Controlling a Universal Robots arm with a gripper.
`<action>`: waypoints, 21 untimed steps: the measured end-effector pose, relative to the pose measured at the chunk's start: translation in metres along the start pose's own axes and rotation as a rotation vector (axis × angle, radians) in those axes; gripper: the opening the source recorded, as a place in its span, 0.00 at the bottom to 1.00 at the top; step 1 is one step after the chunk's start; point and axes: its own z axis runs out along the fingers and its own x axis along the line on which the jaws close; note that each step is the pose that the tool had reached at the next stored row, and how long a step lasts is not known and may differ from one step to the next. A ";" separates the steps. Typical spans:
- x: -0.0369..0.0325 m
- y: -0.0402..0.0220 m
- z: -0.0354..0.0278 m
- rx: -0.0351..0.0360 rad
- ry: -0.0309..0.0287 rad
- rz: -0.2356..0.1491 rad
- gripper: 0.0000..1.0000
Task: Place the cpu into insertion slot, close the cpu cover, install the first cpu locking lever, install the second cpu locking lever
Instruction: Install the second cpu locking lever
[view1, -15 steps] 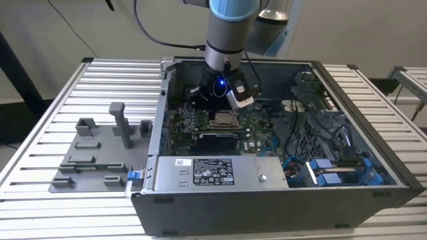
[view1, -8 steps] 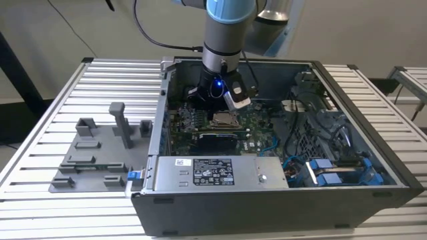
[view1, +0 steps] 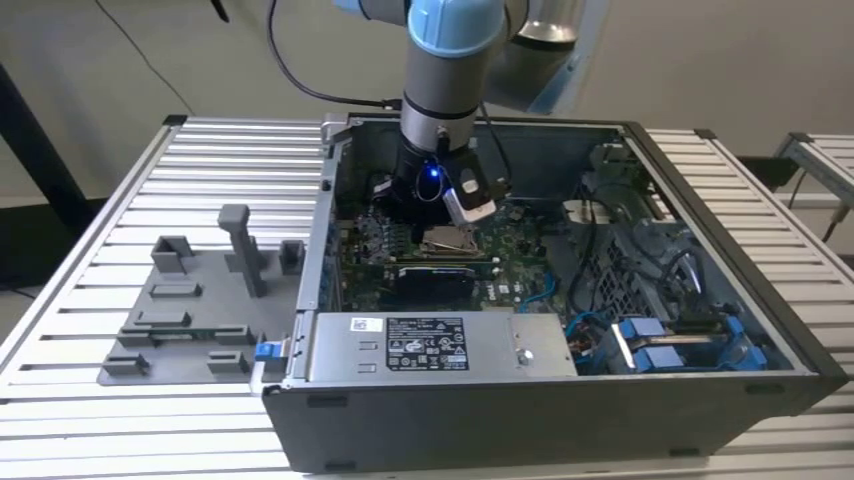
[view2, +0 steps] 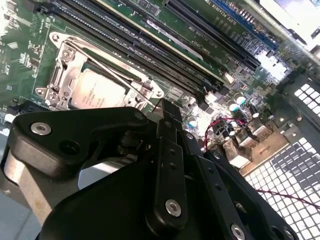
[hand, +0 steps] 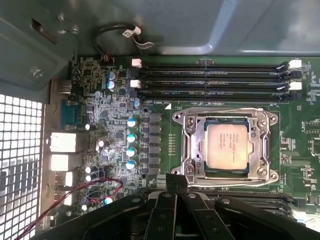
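Cpu (hand: 226, 146) flat, face-up in insertion slot (hand: 192, 150)

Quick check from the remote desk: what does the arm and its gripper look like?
The arm is grey tubing with light-blue joint caps and a black cable looping beside it. A blue light glows at the wrist. The gripper is black, built of bolted link bars with silver screws.

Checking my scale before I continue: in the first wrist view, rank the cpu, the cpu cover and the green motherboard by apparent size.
1. green motherboard, by far the largest.
2. cpu cover, the silver frame around the chip.
3. cpu, sitting inside the cover's window.
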 end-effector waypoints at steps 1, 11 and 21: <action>0.0005 -0.0001 0.0012 0.0000 0.0000 0.000 0.11; 0.0021 -0.0007 0.0111 0.0036 0.0001 0.000 0.11; 0.0018 -0.0008 0.0170 0.0167 0.0001 0.001 0.11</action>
